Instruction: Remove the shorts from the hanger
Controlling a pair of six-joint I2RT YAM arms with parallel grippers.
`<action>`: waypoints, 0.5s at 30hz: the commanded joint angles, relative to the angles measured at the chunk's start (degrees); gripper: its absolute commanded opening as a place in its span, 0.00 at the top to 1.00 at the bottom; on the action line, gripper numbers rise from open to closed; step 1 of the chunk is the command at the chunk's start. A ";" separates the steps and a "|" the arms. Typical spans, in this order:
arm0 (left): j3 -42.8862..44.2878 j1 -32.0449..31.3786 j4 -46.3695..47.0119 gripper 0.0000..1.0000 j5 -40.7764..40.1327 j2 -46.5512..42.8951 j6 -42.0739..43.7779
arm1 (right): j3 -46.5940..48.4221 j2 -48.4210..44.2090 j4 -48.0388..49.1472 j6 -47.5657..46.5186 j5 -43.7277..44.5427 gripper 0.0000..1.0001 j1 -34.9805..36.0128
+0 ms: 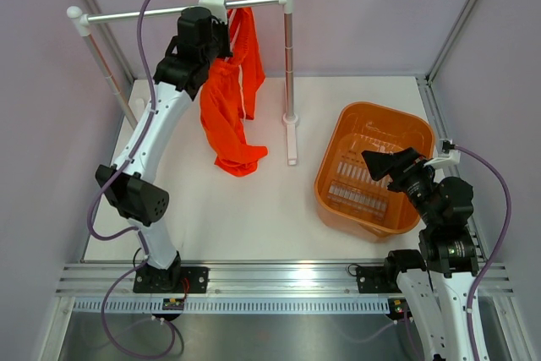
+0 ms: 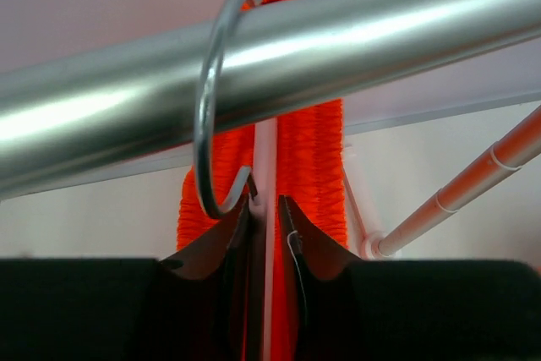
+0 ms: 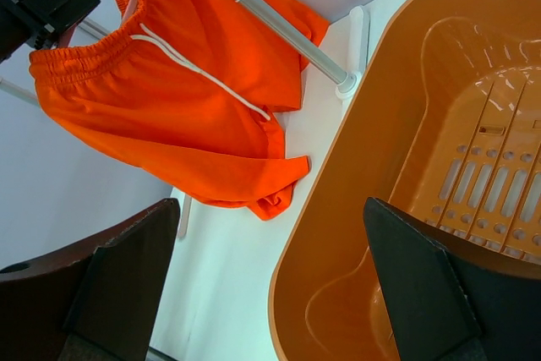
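Note:
The orange-red shorts (image 1: 228, 116) hang from the rail (image 1: 169, 10), and their lower end rests bunched on the table. In the left wrist view the hanger's silver hook (image 2: 207, 124) loops over the rail (image 2: 380, 48). The pale-pink hanger stem (image 2: 265, 158) runs down between my left gripper's (image 2: 266, 209) fingers, which are shut on it, with the shorts (image 2: 313, 158) behind. My left gripper (image 1: 220, 27) is up at the rail. My right gripper (image 1: 376, 166) is open and empty above the basket. The right wrist view shows the shorts (image 3: 169, 107) and their white drawstring (image 3: 194, 65).
The rigid orange basket (image 1: 382, 108) stands at the right, under my right gripper (image 3: 270, 293); its wall (image 3: 363, 192) fills the right part of the right wrist view. The rail's right upright (image 1: 290, 65) and foot stand between the shorts and the basket. Frame posts line the walls.

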 commanded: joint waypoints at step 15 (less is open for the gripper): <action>2.98 -1.57 0.33 1.00 0.43 -7.59 0.39 | 0.33 -0.64 0.96 -1.75 1.48 0.01 -0.26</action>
